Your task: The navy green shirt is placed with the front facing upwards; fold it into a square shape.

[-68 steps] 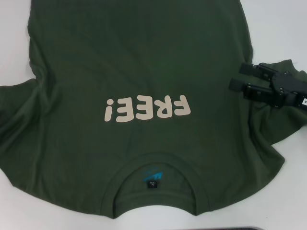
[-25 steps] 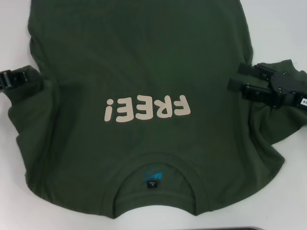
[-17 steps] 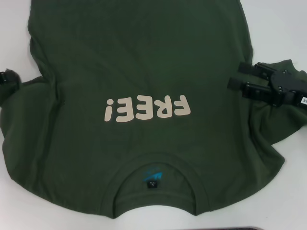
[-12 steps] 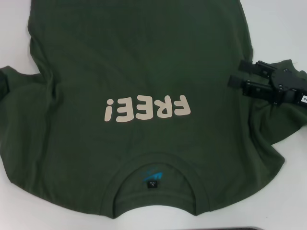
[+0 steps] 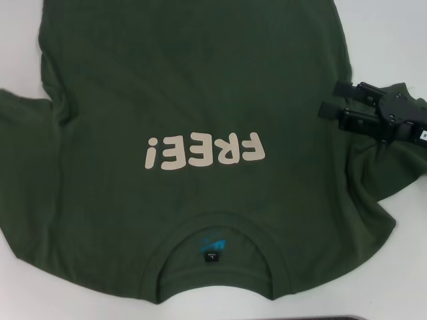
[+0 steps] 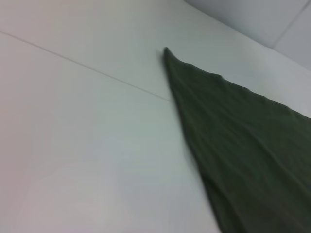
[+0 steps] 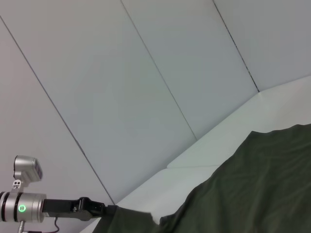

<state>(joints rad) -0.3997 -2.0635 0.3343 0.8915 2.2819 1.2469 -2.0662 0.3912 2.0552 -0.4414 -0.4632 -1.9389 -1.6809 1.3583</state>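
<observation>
The navy green shirt lies front up on the white table, its "FREE!" lettering upside down to me and its collar nearest me. My right gripper is open, hovering over the shirt's right side by the bunched right sleeve, with nothing between its fingers. My left gripper is outside the head view. In the right wrist view it shows far off, meeting the edge of the left sleeve. The left wrist view shows a pointed corner of the shirt flat on the table.
Bare white table surrounds the shirt on the left and right. Grey wall panels stand behind the table. A dark strip runs along the near edge of the head view.
My left gripper came in at the left sleeve, then closed on it and pulled it out to the left, past the edge of the head view. My right gripper rose slightly and stayed open.
</observation>
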